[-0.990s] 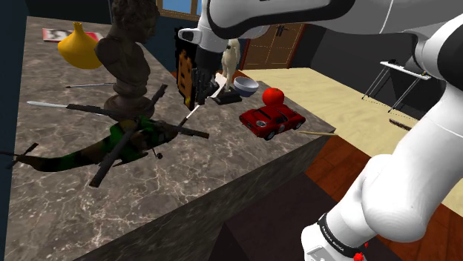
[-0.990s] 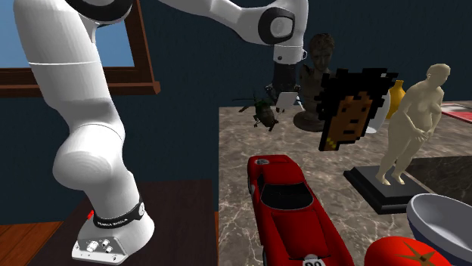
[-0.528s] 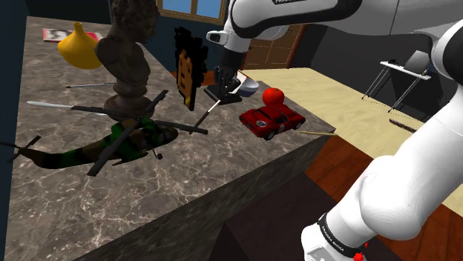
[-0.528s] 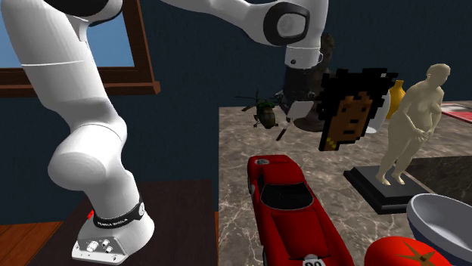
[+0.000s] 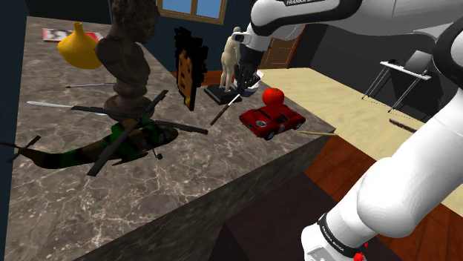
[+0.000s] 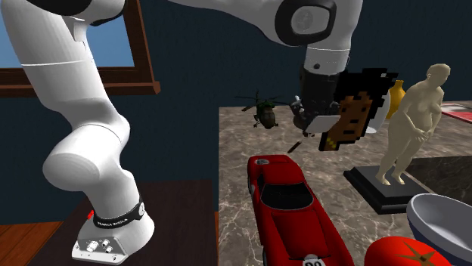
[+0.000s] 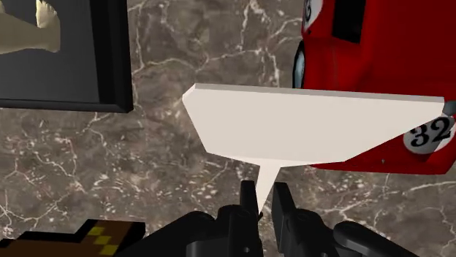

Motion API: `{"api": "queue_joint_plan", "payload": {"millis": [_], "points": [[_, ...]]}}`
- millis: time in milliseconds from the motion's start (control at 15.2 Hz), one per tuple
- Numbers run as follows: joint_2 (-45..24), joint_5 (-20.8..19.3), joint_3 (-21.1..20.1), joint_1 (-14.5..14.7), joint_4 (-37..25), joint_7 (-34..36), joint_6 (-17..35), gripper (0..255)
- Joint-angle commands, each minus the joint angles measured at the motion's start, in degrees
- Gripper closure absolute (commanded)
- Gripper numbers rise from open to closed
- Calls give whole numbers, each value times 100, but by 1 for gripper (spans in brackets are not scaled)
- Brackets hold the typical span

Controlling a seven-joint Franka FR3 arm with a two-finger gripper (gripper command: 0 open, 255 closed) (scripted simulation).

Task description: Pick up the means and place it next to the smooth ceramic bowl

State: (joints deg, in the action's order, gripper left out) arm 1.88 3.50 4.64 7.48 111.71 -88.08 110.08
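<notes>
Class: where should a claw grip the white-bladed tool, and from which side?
Grip the white-bladed tool at its narrow neck, coming from the tapered end, as the claw does: the blade is too broad, but the neck fits between its fingers.

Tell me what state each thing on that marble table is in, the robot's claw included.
gripper: shut on the white tool.
white tool: held, lifted off the table.
red toy car: on its wheels.
toy helicopter: resting on the table.
bust: upright.
pale statue: standing on its black base.
bowl: mouth up.
yellow vase: upright.
</notes>
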Motion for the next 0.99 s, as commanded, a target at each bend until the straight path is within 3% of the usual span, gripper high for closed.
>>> {"api": "queue_joint_plan", "payload": {"millis": [0, 264, 924], "points": [[-39, 2, 143, -134, -42, -287, -18, 255], [-205, 19, 422, -400, -249, -834, -93, 255], [-385, 71, 421, -401, 318, -901, 648, 255]]}}
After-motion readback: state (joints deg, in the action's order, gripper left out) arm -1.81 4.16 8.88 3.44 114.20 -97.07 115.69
